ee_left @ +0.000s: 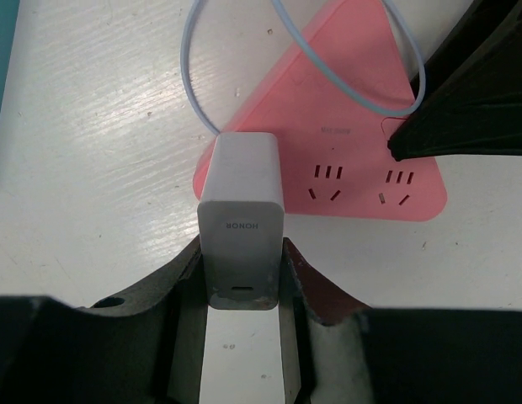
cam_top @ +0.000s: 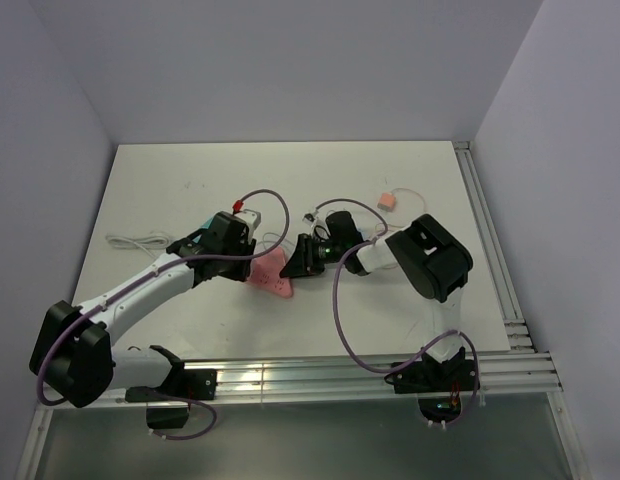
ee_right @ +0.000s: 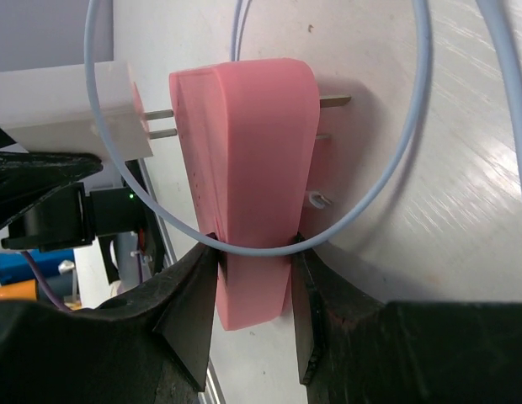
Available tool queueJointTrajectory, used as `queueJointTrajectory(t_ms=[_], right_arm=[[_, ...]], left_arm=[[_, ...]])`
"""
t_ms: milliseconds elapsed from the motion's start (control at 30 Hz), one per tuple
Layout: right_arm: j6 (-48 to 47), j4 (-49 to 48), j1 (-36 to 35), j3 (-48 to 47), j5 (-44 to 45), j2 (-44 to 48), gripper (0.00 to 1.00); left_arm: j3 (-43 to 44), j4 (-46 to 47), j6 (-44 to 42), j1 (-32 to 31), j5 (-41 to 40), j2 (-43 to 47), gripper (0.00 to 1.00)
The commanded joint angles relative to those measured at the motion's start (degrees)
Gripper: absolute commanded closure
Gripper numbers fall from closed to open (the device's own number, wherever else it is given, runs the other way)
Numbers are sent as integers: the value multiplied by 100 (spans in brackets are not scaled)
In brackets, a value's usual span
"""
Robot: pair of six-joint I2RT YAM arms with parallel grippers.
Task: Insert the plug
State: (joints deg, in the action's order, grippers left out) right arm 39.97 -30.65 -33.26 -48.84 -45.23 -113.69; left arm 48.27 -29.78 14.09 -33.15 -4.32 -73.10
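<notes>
On the white charger (ee_left: 242, 202), upside-down "HONOR" lettering

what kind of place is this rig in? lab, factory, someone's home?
Most likely a lab robot test booth: bare white walls box in a white table, aluminium rails frame its edges, and the working props are a pink power strip and a white charger.

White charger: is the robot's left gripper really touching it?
Touching. The left wrist view shows the left gripper closed on the white charger. Its jaws sit flush against both sides of the charger, and no gap shows between them.
</notes>
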Motion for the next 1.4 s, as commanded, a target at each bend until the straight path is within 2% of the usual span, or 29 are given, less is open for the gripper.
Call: queueJointTrajectory(t_ms=[0, 300, 467, 567, 600, 667, 800, 1000, 1167, 1233, 1267, 1300, 1333, 1367], right_arm=[[-428, 876, 153, 261, 709, 66, 100], [-656, 1440, 170, 603, 788, 646, 100], [-367, 606, 161, 832, 446, 620, 100], [-94, 34, 161, 990, 445, 620, 83], [-77, -132, 153, 1025, 497, 629, 74], [28, -352, 161, 1174, 515, 646, 61], [283, -1108, 153, 1508, 577, 646, 48], [609, -2101, 83, 1807, 612, 585, 42], [854, -2524, 12, 1782, 586, 374, 42], [977, -2683, -31, 1694, 568, 199, 54], [1013, -2657, -41, 1667, 638, 163, 80], [1048, -2561, -41, 1650, 691, 111, 93], [1048, -2464, -32, 1658, 743, 128, 100], [1022, -2280, -23, 1684, 805, 180, 100]], left_arm=[[323, 192, -161, -157, -280, 6, 100], [244, 482, -354, -175, -44, 279, 100], [218, 693, -293, -166, 299, 253, 100], [218, 710, -275, -166, 379, 296, 100], [218, 710, -275, -175, 379, 322, 100], [218, 693, -292, -166, 379, 393, 100], [174, 658, -354, -175, 476, 454, 100], [147, 702, -503, -175, 528, 472, 100], [156, 737, -714, -166, 502, 253, 100], [104, 763, -706, -166, 563, 183, 100], [86, 798, -688, -166, 590, 182, 100], [34, 824, -662, -166, 607, 191, 100], [42, 842, -583, -166, 590, 182, 100], [51, 851, -530, -166, 529, 182, 100]])
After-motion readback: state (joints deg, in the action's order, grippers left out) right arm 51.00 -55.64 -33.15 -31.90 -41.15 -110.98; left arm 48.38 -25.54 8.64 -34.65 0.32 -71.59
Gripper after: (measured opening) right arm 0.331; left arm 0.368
